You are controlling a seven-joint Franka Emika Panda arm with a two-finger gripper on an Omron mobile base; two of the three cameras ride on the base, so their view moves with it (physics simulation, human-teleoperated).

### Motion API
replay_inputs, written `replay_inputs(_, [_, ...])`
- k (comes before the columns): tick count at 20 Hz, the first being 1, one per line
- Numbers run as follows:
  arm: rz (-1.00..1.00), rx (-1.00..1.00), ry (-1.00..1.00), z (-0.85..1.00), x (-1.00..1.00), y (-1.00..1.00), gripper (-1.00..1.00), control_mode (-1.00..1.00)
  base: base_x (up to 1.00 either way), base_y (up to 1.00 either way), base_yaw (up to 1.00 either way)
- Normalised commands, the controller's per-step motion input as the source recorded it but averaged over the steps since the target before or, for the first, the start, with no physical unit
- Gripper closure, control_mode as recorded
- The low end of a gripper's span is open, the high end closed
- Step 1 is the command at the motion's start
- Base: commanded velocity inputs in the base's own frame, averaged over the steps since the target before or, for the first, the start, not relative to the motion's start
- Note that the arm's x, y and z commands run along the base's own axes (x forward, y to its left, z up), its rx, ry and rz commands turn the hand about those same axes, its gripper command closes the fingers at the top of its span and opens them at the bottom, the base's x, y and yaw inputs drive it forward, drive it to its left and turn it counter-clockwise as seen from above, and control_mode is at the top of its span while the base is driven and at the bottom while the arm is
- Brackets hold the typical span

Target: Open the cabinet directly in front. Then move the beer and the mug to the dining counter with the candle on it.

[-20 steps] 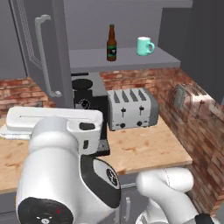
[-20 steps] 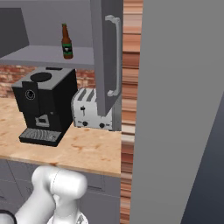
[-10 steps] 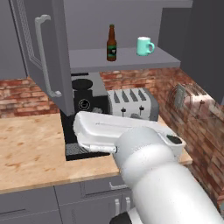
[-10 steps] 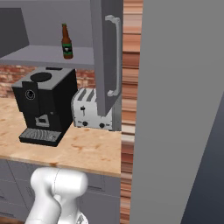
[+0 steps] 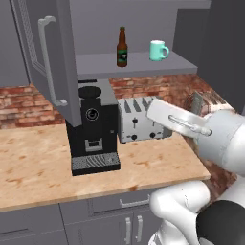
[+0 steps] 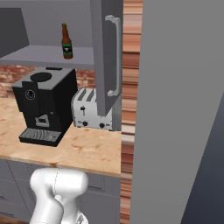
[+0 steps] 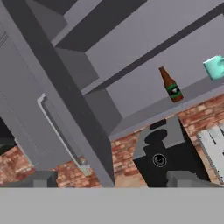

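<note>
Standing open: cabinet [image 5: 48, 72], both doors swung out, L door handle [image 5: 50, 62] facing cam; R door [image 6: 107, 57] edge-on in right base view.
Beer: beer [image 5: 122, 47] upright on inner shelf [image 5: 143, 64], left of mug.
Mug: mug [image 5: 157, 50] on same shelf, near beer, not touching, handle to the right.
Gripper: gripper [image 7: 111, 180] jaws spread wide, nothing betw. them; tips low in hand view, well apart from bottle.
Worktop: coffee machine [image 5: 93, 129] beside toaster [image 5: 141, 125] on wood counter [image 5: 33, 167], under shelf.
</note>
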Motion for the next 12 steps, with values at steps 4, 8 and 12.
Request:
replay_inputs(4, [0.18,0.01,0.02,0.04,0.42,-0.11,-1.00,-1.00,0.00,0.00,0.00])
replay_inputs(8, [0.14,0.00,0.00,0.05,0.32,0.00,-1.00,-1.00,0.00,0.00,0.00])
replay_inputs(12, [0.19,0.00,0.00,0.02,0.29,0.00,-1.00,-1.00,0.00,0.00,0.00])
